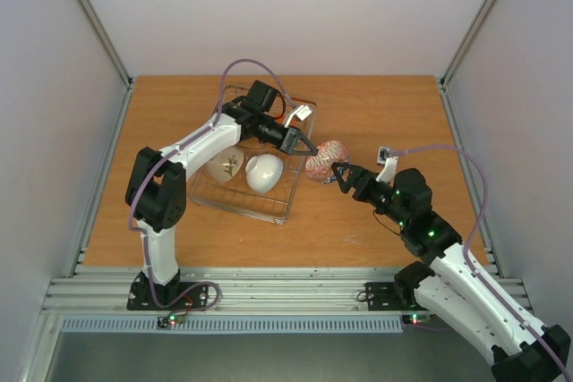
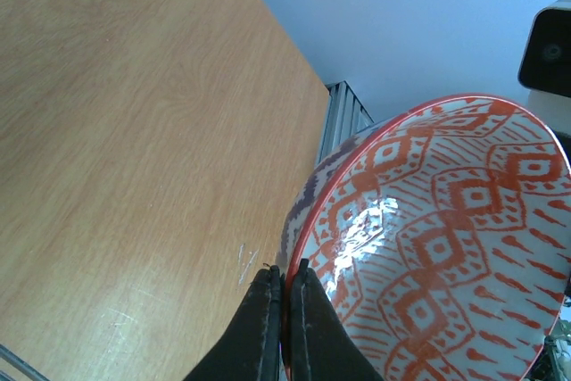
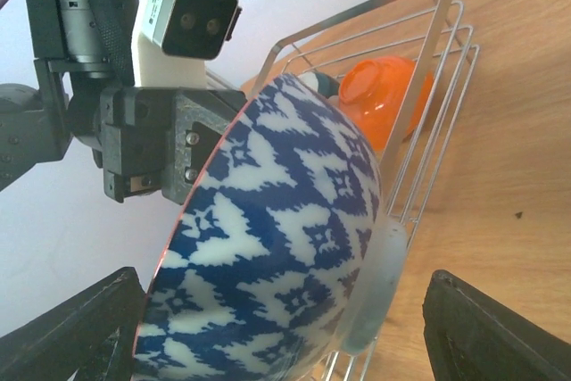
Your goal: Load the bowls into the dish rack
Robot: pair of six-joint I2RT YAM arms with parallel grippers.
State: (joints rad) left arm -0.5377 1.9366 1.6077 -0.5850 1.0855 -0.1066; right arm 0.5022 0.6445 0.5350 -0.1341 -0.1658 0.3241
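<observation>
Tabletop [image 1: 385,123] rack [image 1: 269,209] holds three bowls [image 1: 264,173]; left gripper [image 1: 310,148] pinches patterned bowl [image 1: 325,162], right gripper [image 1: 337,174] wide.

The patterned bowl [image 2: 446,247], its rim pinched between the black left fingers [image 2: 263,327], is white inside with an orange-red lattice of diamonds, dashes and dots and a thin red rim. Its outside, seen between the black right fingers [image 3: 80,332], carries a jagged dark-blue pattern on white above a plain pale foot. Beyond the right fingers a glossy orange bowl [image 3: 384,100] shows through the silver wires of the dish rack [image 3: 434,51], and beside the left fingers the table [image 2: 134,131] is light-brown wood grain.
</observation>
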